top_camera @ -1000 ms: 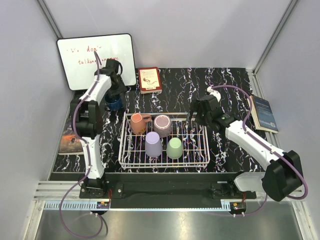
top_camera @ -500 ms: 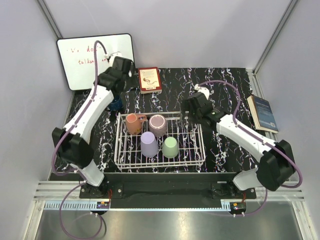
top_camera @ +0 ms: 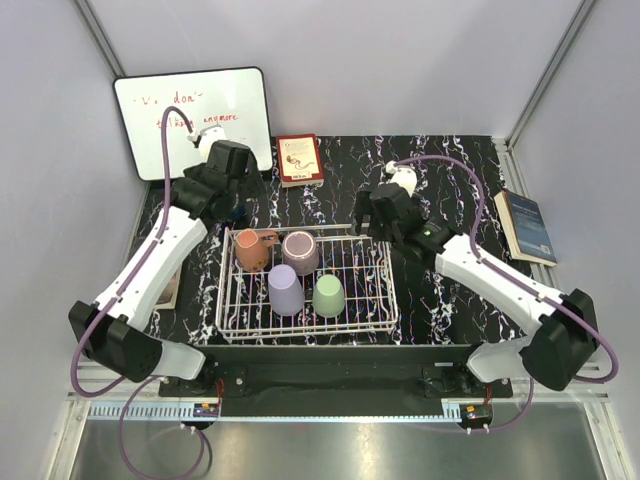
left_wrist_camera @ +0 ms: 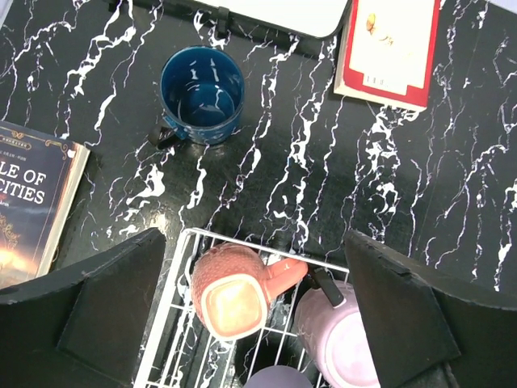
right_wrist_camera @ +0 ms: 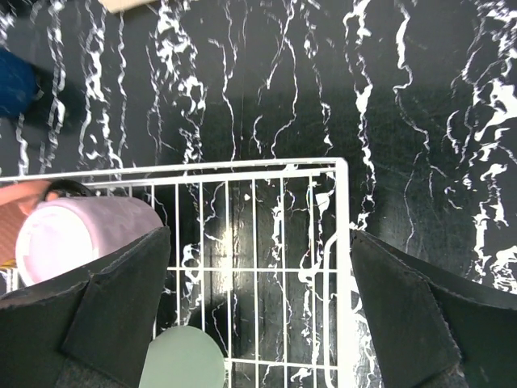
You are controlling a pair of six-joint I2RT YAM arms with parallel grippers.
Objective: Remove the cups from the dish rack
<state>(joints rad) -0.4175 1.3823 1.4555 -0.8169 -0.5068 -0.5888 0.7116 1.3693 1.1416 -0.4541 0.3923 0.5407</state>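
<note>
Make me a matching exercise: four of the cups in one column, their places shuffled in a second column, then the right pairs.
Cups
1. dark blue cup
2. terracotta cup
3. light green cup
4. lavender cup

Places
A. in the dish rack, near row, right
B. on the table, outside the rack
C. in the rack, far left corner
D. in the rack, near row, left

Pairs: 1-B, 2-C, 3-A, 4-D

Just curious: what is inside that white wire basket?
Four plastic cups: a terracotta cup, a mauve cup beside it, a lavender cup and a light green cup upside down. Whatever those two cover is hidden.
</note>
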